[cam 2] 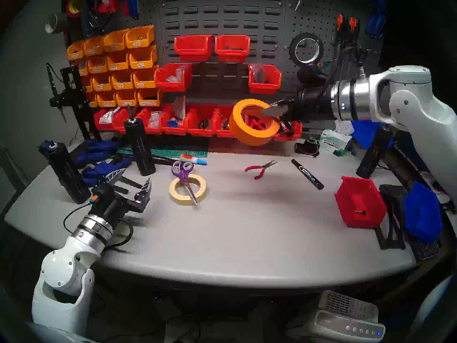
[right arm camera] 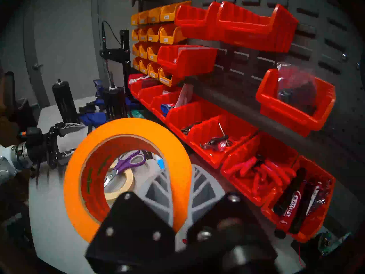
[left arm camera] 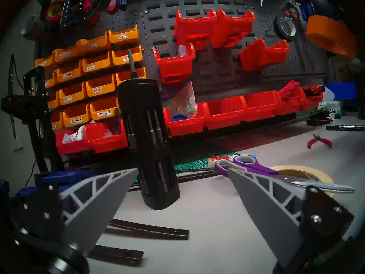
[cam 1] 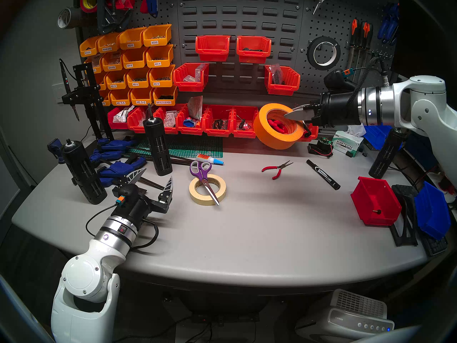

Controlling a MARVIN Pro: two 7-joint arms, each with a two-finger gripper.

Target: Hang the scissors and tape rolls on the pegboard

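My right fingers (cam 1: pixel 295 114) are pinched shut on the wall of the orange tape roll (cam 1: pixel 279 127), one finger inside the core and one on the outer face, and the roll hangs in the air in front of the row of red bins, clear of the table (cam 1: pixel 247 236). A roll like this is probably light and stiff, with a smooth outer winding that could slip, so gripping across the wall seems the sound hold; it leaves the hole free for a hook.

My left fingers (cam 1: pixel 153 184) stand wide and empty, low over the table, near the scissors (cam 1: pixel 204 178).

The scissors lie with their purple handles toward the back and their blades across the beige tape roll (cam 1: pixel 207 190), touching it. They look rigid, thin and flat, hard to pinch off the table; the handle loops, propped up by the roll, seem the place to take them, and a loop is what goes over a hook.

Count: one pair of purple scissors; three task rolls, with the black tape roll (cam 1: pixel 324 53) already on a hook of the pegboard (cam 1: pixel 346 15), the orange one held, and the beige one on the table.
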